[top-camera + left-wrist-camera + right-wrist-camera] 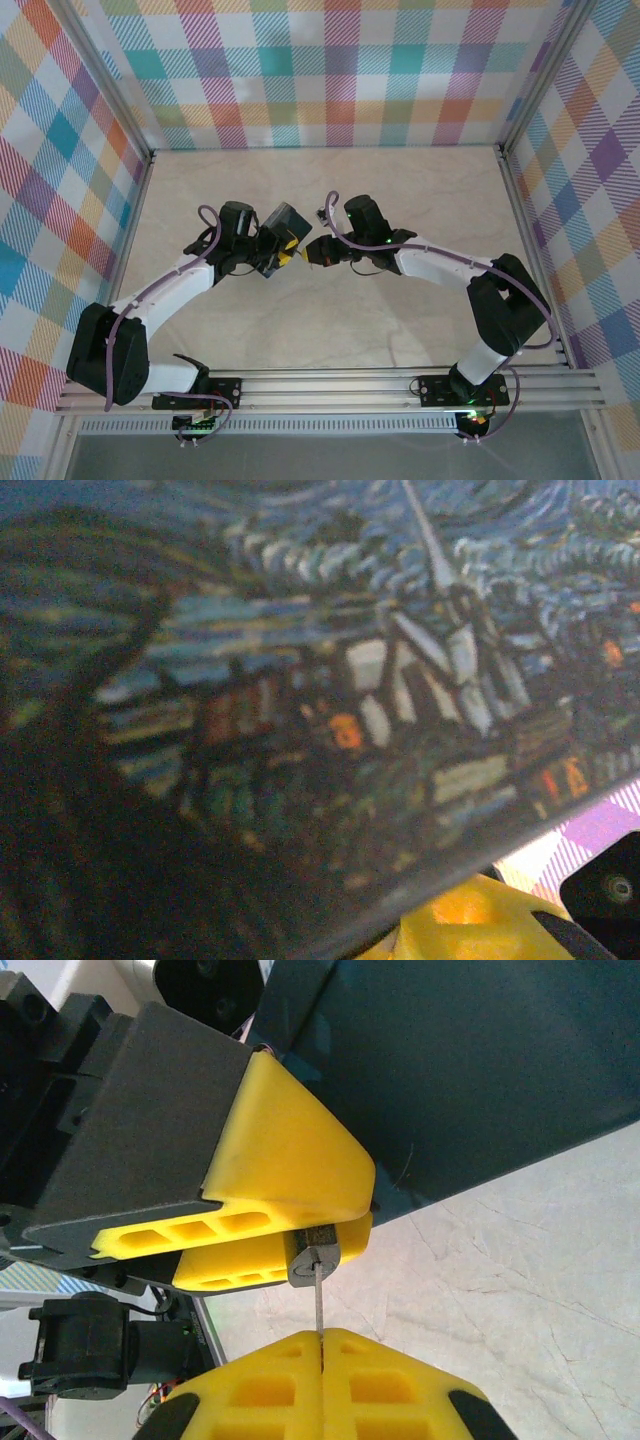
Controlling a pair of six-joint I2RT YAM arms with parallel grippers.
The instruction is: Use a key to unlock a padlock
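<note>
Right gripper point(322, 1348) pinching the key point(318, 1305), left gripper point(278, 250) clamping the padlock point(470, 1070) — it's needing a straight, gentle push into the keyway point(313, 1260).

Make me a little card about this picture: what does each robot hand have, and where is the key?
left gripper: shut on the padlock
right gripper: shut on the key, pinched between its yellow pads
padlock: dark block with a night-sky painting print, held between the two arms
key: thin metal blade, pointing straight at the padlock's edge, its far end at a small grey piece there
key in the lock: cannot tell
table: pale, marble-look
</note>
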